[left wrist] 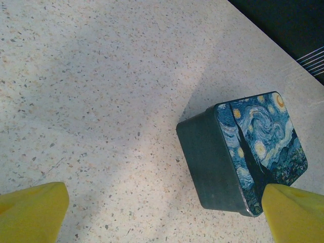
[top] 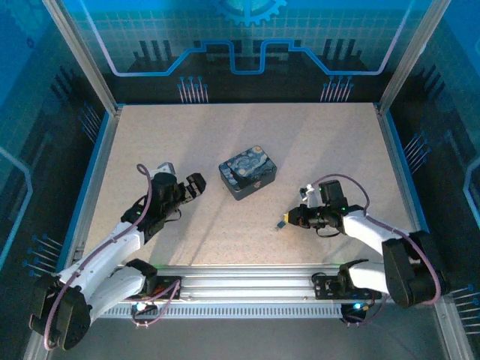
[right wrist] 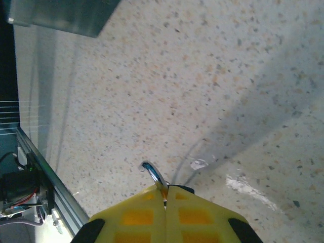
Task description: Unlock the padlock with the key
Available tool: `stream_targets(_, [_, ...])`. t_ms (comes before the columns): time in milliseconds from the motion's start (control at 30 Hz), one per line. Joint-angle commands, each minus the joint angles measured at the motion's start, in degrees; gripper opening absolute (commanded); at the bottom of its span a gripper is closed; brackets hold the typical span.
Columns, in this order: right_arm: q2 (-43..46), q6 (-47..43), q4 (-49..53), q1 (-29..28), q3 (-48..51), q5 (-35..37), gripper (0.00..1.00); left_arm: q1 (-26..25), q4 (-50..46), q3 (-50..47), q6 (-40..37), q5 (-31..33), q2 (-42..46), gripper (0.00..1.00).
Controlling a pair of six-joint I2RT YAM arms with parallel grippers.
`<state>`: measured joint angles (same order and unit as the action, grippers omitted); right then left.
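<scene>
1. Padlock (right wrist: pixel 152 174): only a curved, silvery bit shows, probably its shackle, poking out between the yellow fingertips of the right gripper (right wrist: pixel 165 190). The body is hidden, so I cannot be sure. In the top view this spot lies at about 5 o'clock from the tin (top: pixel 247 172), well apart from it.
2. Right gripper: the jaws are pressed together, pinching that metal piece, with the tips low over the table (top: pixel 322 142).
3. Tin: it has a Starry Night print on the lid and dark sides, and sits askew near the middle of the table.
4. Left gripper (top: pixel 196 185): it is at 9 o'clock from the tin, near but not touching. The jaws are spread wide and empty. In its wrist view the yellow fingertips (left wrist: pixel 35 212) sit in both lower corners, with the tin by the right one.
5. Table: the surface is pale and speckled, with light streaks and soft shadows. It has blue edging along the sides and a ribbed metal rail (top: pixel 247 281) at the 6 o'clock edge.
6. Room: the walls (top: pixel 247 37) are blue printed panels with circuit-like lines, framed by aluminium posts (top: pixel 79 52).
</scene>
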<state>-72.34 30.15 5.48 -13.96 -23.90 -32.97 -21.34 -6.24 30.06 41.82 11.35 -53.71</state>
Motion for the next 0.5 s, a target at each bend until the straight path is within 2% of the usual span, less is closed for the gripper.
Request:
stream_targets(0, [-3.2, 0.2, -3.4, -0.7, -1.4, -0.4, 0.05, 0.6, -1.0, 0.1, -0.5, 0.8, -0.2, 0.99])
stream_targets(233, [-10.7, -0.6, -5.7, -0.4, -3.7, -1.0, 0.06, 0.8, -1.6, 1.4, 0.1, 0.2, -2.4, 0.99])
stream_targets(467, [-14.6, -1.3, -6.9, 0.7, -5.4, -1.0, 0.14, 0.9, -2.2, 3.4, 0.2, -1.2, -6.1, 0.99])
